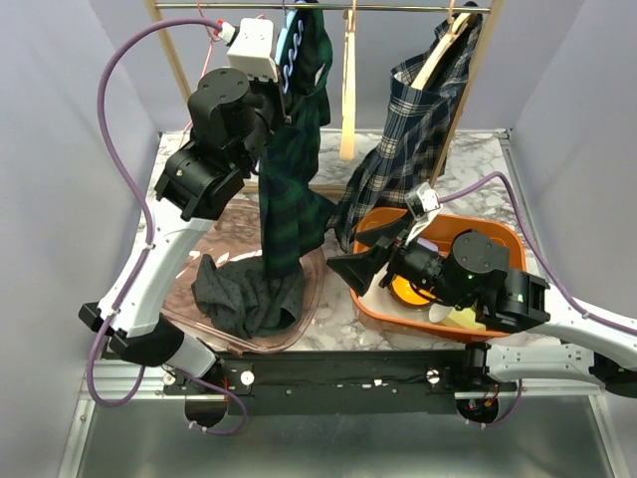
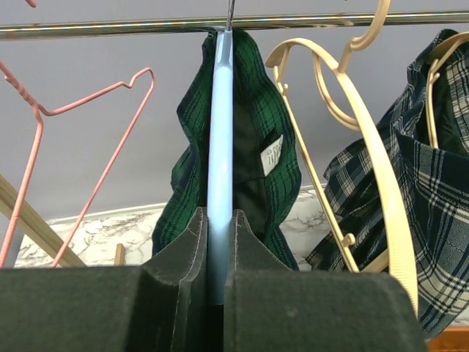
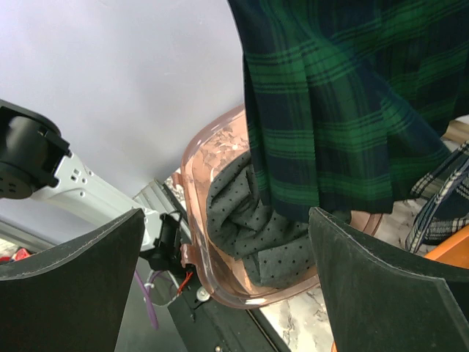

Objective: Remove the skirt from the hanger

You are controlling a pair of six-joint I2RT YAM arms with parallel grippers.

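At the clothes rail [image 2: 110,28], my left hand [image 2: 220,242] pinches the lower part of the pale blue hanger [image 2: 220,132], its pads nearly pressed together on the plastic. The green tartan skirt [image 1: 289,189] hangs from that hanger, and the hook is on the rail. The hem drops over the clear pink tub [image 3: 205,169], where a grey dotted cloth [image 3: 242,213] lies. My right hand [image 3: 226,220] is high over the orange bin [image 1: 498,234] on the marble table [image 1: 478,169], spread wide and holding nothing, facing the skirt's lower folds.

I judge the step in hand to be steadying the hanger so the other arm can take the cloth; the skirt is not yet off. The next move calls for the right hand to go forward and close on a good fold of tartan. It should then draw the skirt down and away while the left keeps the hanger firm. I cannot tell how the waistband is fastened to the hanger.
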